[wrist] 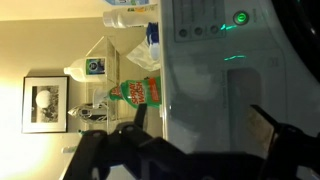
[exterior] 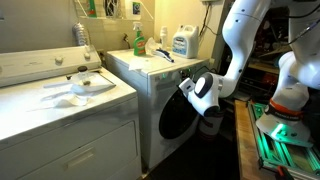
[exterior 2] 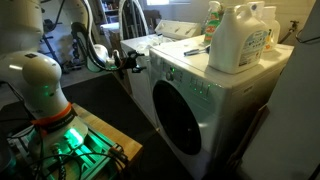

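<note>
My gripper (exterior: 203,93) hangs in front of a white front-load washer (exterior: 150,95), level with its control panel. It also shows in an exterior view (exterior 2: 128,62) beside the washer's front corner. In the wrist view the two dark fingers (wrist: 200,112) stand wide apart with nothing between them, facing the washer's white front (wrist: 215,70). A green light (wrist: 240,17) glows on the control panel. The gripper touches nothing that I can see.
On the washer top stand a white detergent jug (exterior: 181,40) (exterior 2: 240,38), a green spray bottle (exterior: 138,40) (wrist: 140,92) and a blue item (exterior: 163,56). A white dryer (exterior: 60,120) beside it carries white cloth (exterior: 85,86). The robot base (exterior 2: 55,130) stands on a wooden board.
</note>
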You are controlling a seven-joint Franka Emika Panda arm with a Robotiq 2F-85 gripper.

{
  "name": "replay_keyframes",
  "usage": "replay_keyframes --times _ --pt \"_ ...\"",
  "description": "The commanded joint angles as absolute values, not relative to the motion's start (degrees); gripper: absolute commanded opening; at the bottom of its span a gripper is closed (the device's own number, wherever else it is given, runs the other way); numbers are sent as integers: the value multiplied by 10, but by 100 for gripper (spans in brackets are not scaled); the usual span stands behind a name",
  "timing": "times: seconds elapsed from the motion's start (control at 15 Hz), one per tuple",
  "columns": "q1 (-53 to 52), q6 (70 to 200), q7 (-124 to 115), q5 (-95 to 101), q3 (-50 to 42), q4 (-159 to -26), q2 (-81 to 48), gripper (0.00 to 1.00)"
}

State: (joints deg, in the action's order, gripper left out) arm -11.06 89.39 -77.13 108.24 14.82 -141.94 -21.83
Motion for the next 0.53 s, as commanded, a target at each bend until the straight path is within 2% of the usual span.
replay_keyframes --times 0.0,0.47 --pt "-120 840 -782 1130 132 -1373 -296 100" --pt "-123 737 -788 1188 118 -1306 -394 100"
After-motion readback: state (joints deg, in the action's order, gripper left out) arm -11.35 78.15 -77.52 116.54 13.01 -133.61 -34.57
